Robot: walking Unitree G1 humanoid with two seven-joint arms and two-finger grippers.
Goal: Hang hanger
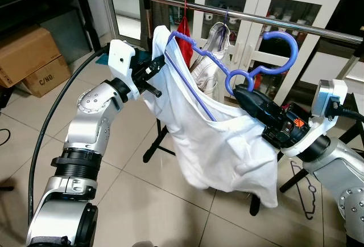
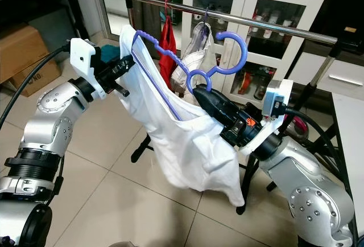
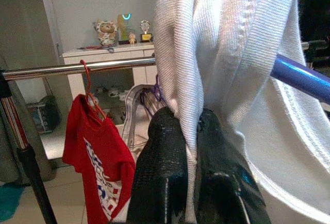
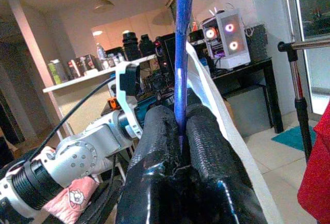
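A purple plastic hanger (image 1: pixel 239 70) carries a white shirt (image 1: pixel 210 144) and is held up just in front of the steel clothes rail (image 1: pixel 256 19). Its hook (image 1: pixel 284 45) curls just below the rail, not over it. My right gripper (image 1: pixel 242 94) is shut on the hanger near its neck, the purple bar (image 4: pixel 181 53) pinched between its fingers (image 4: pixel 206 146). My left gripper (image 1: pixel 160 64) is shut on the shirt's shoulder at the hanger's far end, white cloth (image 3: pixel 191 79) squeezed between its fingers (image 3: pixel 160 157).
A red shirt (image 1: pixel 183 36) and a pale garment (image 1: pixel 213 45) hang on the rail behind the white shirt. White glass-door cabinets (image 1: pixel 250 2) stand behind. Cardboard boxes (image 1: pixel 28 59) sit at left. An empty hanger (image 1: pixel 304 193) lies on the tiled floor at right.
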